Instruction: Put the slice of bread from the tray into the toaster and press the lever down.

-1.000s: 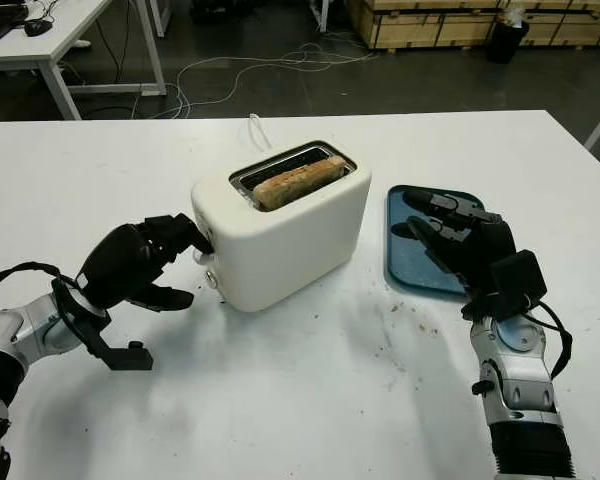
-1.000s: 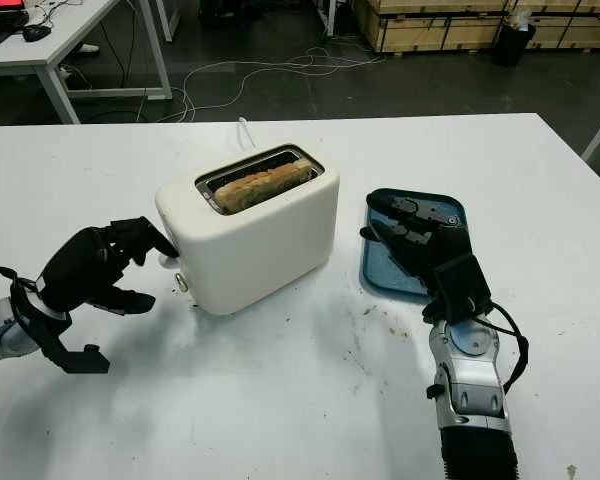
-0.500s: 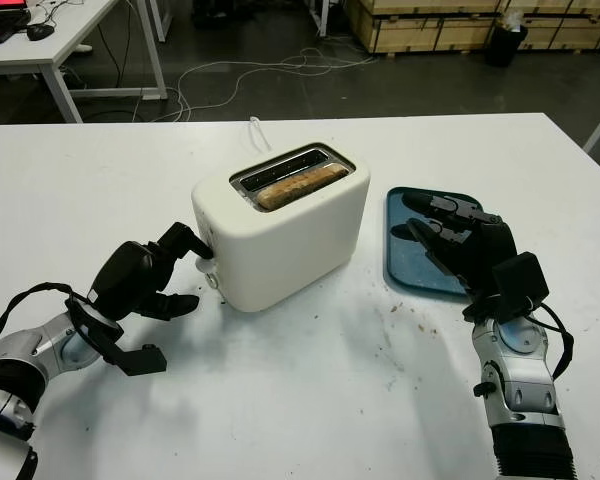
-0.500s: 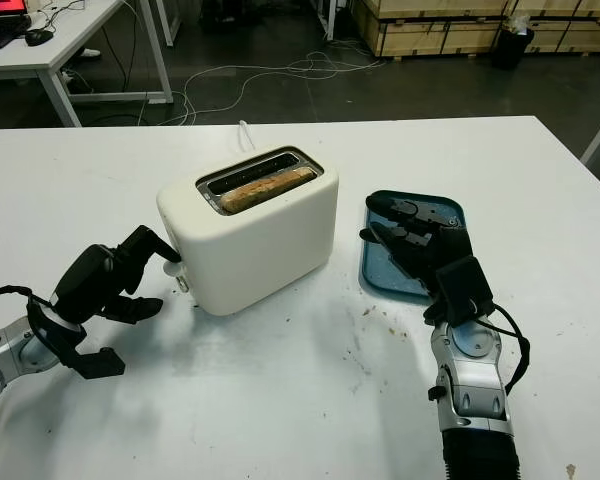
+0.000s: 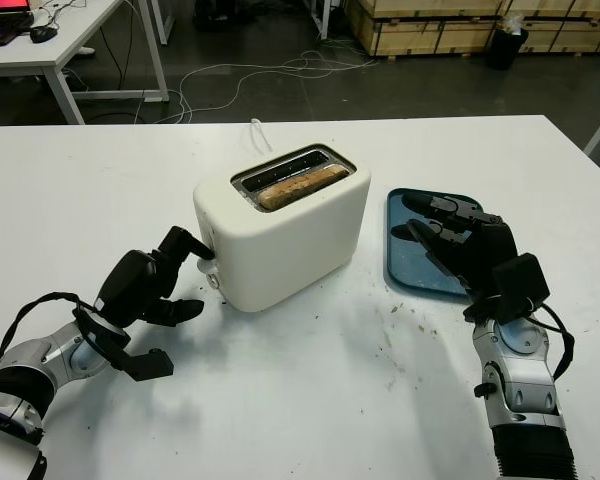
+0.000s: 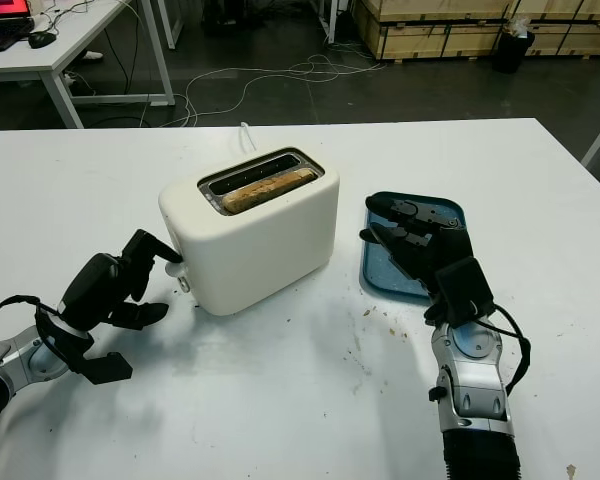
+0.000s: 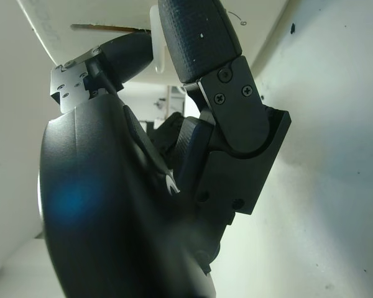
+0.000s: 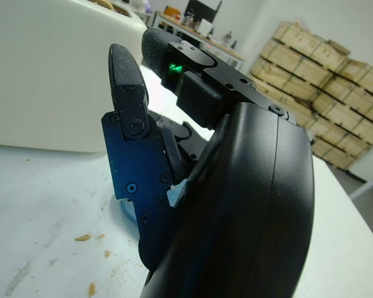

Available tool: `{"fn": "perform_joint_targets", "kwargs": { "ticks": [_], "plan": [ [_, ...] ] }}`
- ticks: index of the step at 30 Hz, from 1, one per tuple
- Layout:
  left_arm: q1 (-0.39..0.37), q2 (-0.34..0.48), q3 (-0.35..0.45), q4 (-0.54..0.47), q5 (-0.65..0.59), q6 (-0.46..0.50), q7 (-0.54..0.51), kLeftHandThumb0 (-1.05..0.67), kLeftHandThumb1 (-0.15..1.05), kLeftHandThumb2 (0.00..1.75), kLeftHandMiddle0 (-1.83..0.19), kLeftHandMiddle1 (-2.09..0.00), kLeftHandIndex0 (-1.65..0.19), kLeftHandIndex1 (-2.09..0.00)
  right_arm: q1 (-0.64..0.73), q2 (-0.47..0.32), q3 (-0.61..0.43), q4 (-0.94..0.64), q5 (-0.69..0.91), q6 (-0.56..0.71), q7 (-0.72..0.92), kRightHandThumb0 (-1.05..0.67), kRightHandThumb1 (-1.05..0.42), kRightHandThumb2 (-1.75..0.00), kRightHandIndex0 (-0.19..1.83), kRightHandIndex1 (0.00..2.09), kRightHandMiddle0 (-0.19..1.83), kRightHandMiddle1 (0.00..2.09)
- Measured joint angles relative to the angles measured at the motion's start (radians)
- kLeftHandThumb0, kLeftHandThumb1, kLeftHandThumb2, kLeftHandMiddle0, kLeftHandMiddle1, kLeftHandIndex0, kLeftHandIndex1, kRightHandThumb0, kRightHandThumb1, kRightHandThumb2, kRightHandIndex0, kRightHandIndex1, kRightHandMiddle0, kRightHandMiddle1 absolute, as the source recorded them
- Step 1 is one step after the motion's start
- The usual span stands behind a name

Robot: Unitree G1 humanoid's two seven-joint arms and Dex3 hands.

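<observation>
White toaster [image 5: 280, 235] sits mid-table on the white table [image 5: 310, 400], angled, with the slice of bread [image 5: 298, 186] already down in the slot, only its top crust edge showing above the opening. Blue tray [image 5: 408, 262] is just right of the toaster, bare surface visible, no bread on it; crumbs [image 5: 395, 308] are scattered on the table in front of it.

Left hand [image 5: 145, 285] is at the toaster's left end face, low near the table. One black finger [image 5: 185, 243] reaches up and lies on top of the white lever [image 5: 209, 262], which sits low on that end face. Left wrist view shows it close: fingertip [image 7: 193, 37] pressed over the white lever tab [image 7: 156, 37] right against the toaster wall. The other fingers are curled under, one pointing toward the toaster base without touching it. The hand grasps nothing, just presses with the finger.

Right hand [image 5: 458, 240] hangs over the near part of the tray, holding nothing, open, fingers pointing away from the robot toward the tray's far end. It does not touch the tray. Right wrist view shows the hand [image 8: 174, 124] with the toaster's white side [image 8: 50, 74] beside it and crumbs on the table below.

White power cord [image 5: 258, 130] runs off the far side of the toaster
</observation>
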Motion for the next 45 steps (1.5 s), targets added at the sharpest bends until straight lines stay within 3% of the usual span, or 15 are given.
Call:
{"fn": "perform_joint_targets", "kwargs": {
  "ticks": [11, 15, 18, 20, 23, 26, 30, 37, 45],
  "plan": [
    [0.004, 0.018, -0.017, -0.021, 0.0, 0.012, -0.003, -1.05, 0.92, 0.84, -1.16, -1.75, -0.7, -1.74, 0.002, 0.0, 0.001, -0.002, -0.003, 0.0, 0.0, -0.5, -0.92, -0.1, 0.94, 0.5, 1.04, 0.0],
    [0.026, 0.025, -0.017, -0.042, -0.022, 0.019, -0.025, -1.05, 0.92, 0.81, -1.03, -1.75, -0.67, -1.7, 0.002, 0.0, 0.001, -0.002, -0.003, 0.0, 0.0, -0.5, -0.92, -0.1, 0.95, 0.5, 1.04, 0.0],
    [0.036, 0.027, -0.02, -0.044, -0.022, 0.019, -0.024, -1.05, 0.92, 0.8, -1.1, -1.75, -0.75, -1.72, 0.002, 0.0, 0.001, -0.002, -0.004, 0.0, 0.0, -0.51, -0.92, -0.1, 0.95, 0.51, 1.05, 0.0],
    [0.036, 0.027, -0.035, -0.042, -0.016, 0.036, -0.003, -1.05, 0.92, 0.85, -1.25, -1.75, -0.71, -1.74, 0.002, 0.0, 0.001, -0.002, -0.004, 0.0, 0.0, -0.5, -0.92, -0.1, 0.95, 0.51, 1.04, 0.0],
    [0.032, 0.025, -0.065, -0.035, 0.0, 0.068, 0.04, -1.05, 0.92, 0.83, -1.43, -1.75, -0.86, -1.72, 0.002, 0.0, 0.001, -0.002, -0.003, 0.0, 0.0, -0.5, -0.92, -0.1, 0.94, 0.51, 1.04, 0.0],
    [0.021, 0.018, -0.085, -0.019, 0.001, 0.086, 0.049, -1.05, 0.92, 0.81, -1.46, -1.72, -0.98, -1.63, 0.002, 0.0, 0.002, -0.002, -0.003, 0.0, 0.001, -0.49, -0.92, -0.09, 0.94, 0.51, 1.04, 0.0],
    [0.009, 0.015, -0.099, -0.002, 0.0, 0.088, 0.049, -1.05, 0.92, 0.76, -1.56, -1.73, -1.44, -1.56, 0.002, 0.0, 0.002, -0.002, -0.003, 0.0, 0.001, -0.5, -0.92, -0.09, 0.94, 0.51, 1.04, 0.0],
    [0.002, 0.012, -0.133, 0.017, 0.0, 0.089, 0.09, -1.05, 0.92, 0.76, -1.57, -1.72, -1.43, -1.49, 0.002, 0.0, 0.002, -0.002, -0.003, 0.0, 0.002, -0.49, -0.92, -0.09, 0.94, 0.52, 1.04, 0.0],
    [0.002, 0.014, -0.145, 0.019, 0.0, 0.089, 0.097, -1.05, 0.92, 0.72, -1.48, -1.62, -1.28, -1.4, 0.002, 0.0, 0.002, -0.002, -0.003, 0.0, 0.002, -0.51, -0.92, -0.09, 0.92, 0.52, 1.04, 0.0]
  ]
}}
